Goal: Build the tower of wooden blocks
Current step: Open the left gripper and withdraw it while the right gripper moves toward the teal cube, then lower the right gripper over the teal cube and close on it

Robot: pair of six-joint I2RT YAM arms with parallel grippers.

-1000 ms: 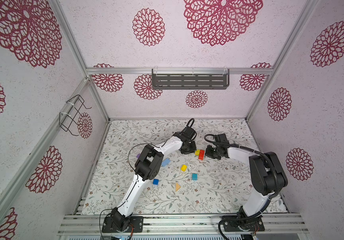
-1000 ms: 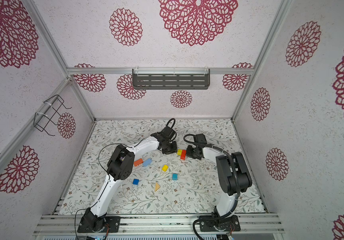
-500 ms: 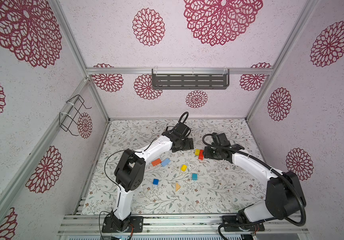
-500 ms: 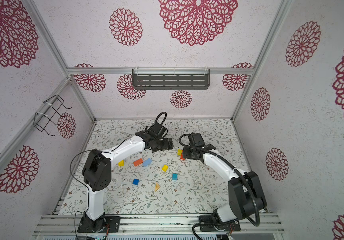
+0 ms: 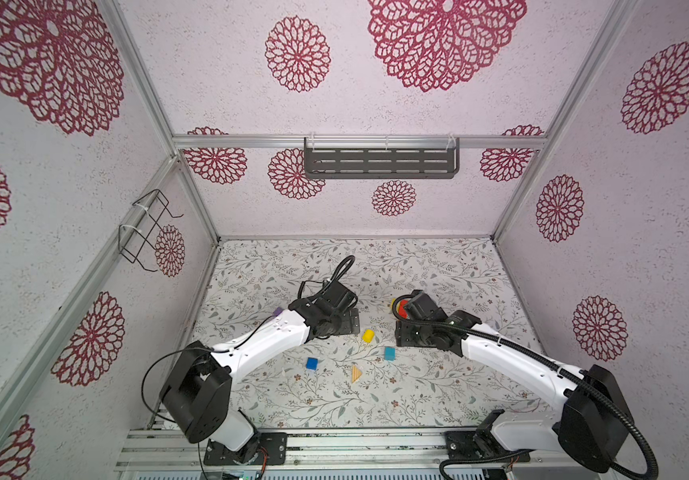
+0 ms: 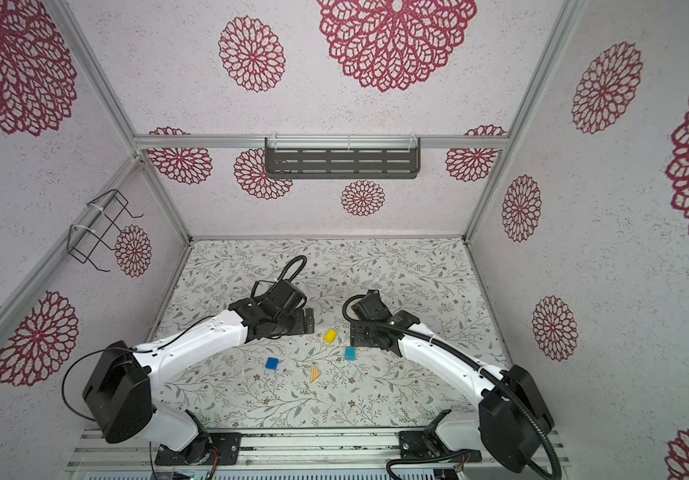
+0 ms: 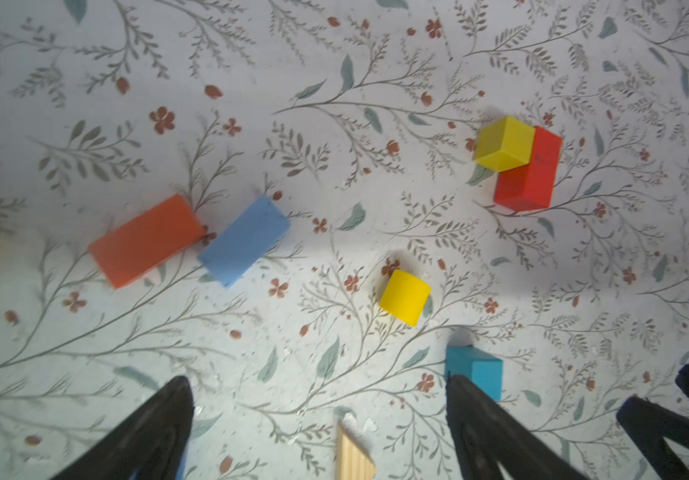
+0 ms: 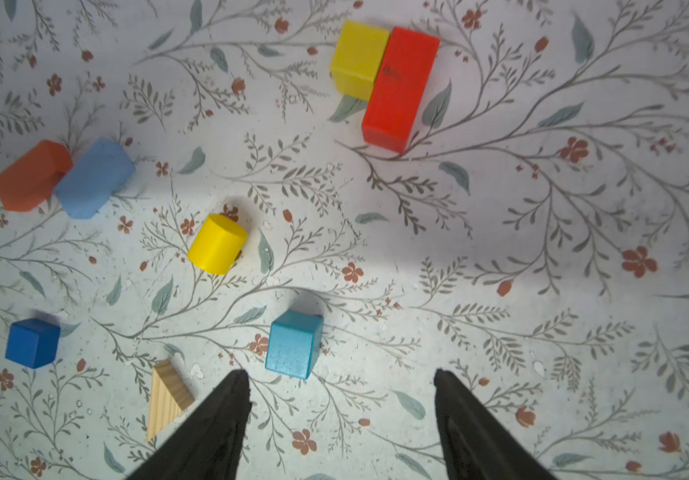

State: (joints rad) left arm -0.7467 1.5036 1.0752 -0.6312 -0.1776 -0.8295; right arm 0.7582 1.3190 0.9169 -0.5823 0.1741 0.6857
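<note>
Right wrist view — right hand [image 8: 340, 376] wide, empty?
Yes — left hand [image 7: 318, 380] too. Blocks [image 5: 312, 363] lie loose on tabletop [image 5: 438, 266]; in a top view, teal cube [image 5: 389, 353] sits at five o'clock from yellow cylinder [image 5: 368, 336].

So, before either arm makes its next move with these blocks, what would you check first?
1. Left end effector open and empty: ok.
2. Right end effector open and empty: ok.
3. Stacking begun: not ok; yellow cube and red brick lie side by side, touching, with nothing on top.
4. Teal cube free on all sides: ok.
5. Orange brick and light blue brick apart: not ok, they touch or nearly do.
6. Purple block graspable: cannot tell, barely visible.
</note>
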